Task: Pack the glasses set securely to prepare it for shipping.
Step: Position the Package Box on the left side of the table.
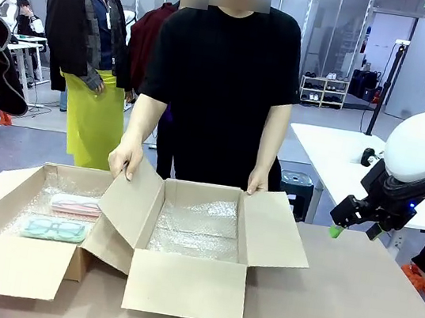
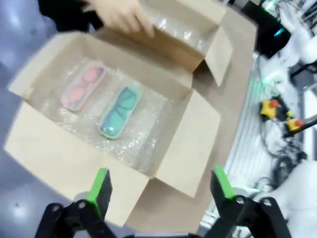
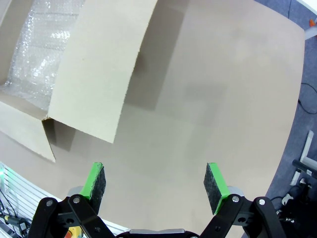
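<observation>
Hovering at the right edge of the front view, above the brown table (image 1: 350,308) and well apart from the boxes: right gripper (image 1: 335,229), hung from a white arm, green pad tips pointing down and left; seen from its own wrist, right gripper (image 3: 154,183) with jaws spread wide, empty, bare tabletop beneath and one flap of the right box (image 3: 99,64) ahead; seen from the left wrist, left gripper (image 2: 161,186) poised high over the left box (image 2: 59,148), jaws likewise wide apart and holding nothing.

Standing at the far side: a person in black, person's hand (image 1: 125,158) resting on the raised flap between the boxes, other hand (image 1: 258,183) on the far rim of the right box (image 1: 186,283); same raised-flap hand (image 2: 121,15) blurred at the top of the left wrist view.

Blurred throughout by motion: left wrist view, so fine detail of the cases hard to make out; cut off at the picture edge: right arm, only its last links showing.

Counting: two open cardboard boxes side by side, both lined with bubble wrap (image 1: 198,229); two glasses cases, pink case (image 1: 75,203) and mint case (image 1: 54,228), lying flat, near each other but apart, in the left box (image 1: 5,264); pink case (image 2: 81,87) and mint case (image 2: 119,111) roughly parallel there; two grippers; two hands.
</observation>
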Robot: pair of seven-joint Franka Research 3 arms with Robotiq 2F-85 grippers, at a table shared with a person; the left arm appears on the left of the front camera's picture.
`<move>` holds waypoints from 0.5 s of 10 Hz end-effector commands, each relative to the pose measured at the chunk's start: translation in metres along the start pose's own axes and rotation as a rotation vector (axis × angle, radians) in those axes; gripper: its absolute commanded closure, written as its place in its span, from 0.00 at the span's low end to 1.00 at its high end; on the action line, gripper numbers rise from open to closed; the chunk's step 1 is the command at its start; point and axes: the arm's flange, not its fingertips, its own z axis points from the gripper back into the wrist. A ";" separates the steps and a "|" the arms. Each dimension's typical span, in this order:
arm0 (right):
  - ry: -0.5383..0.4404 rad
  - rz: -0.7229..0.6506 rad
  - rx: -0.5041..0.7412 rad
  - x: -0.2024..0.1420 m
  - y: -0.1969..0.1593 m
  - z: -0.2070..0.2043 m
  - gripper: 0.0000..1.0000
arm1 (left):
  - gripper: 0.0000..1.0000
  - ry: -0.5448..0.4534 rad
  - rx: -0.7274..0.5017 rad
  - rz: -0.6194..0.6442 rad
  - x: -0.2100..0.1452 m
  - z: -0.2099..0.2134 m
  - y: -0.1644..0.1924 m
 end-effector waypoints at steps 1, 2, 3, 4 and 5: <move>-0.008 0.011 -0.004 0.000 -0.001 0.000 0.00 | 0.00 0.024 0.120 -0.099 -0.012 -0.017 -0.042; -0.008 0.011 -0.004 0.000 -0.001 0.000 0.00 | 0.00 0.040 0.141 -0.137 -0.013 -0.021 -0.057; -0.008 0.011 -0.004 0.000 -0.001 0.000 0.00 | 0.00 0.056 0.129 -0.156 -0.014 -0.023 -0.063; -0.008 0.011 -0.004 0.000 -0.001 0.000 0.00 | 0.00 0.044 0.125 -0.154 -0.013 -0.024 -0.064; -0.008 0.011 -0.004 0.000 -0.001 0.000 0.00 | 0.00 0.047 0.109 -0.135 -0.014 -0.024 -0.060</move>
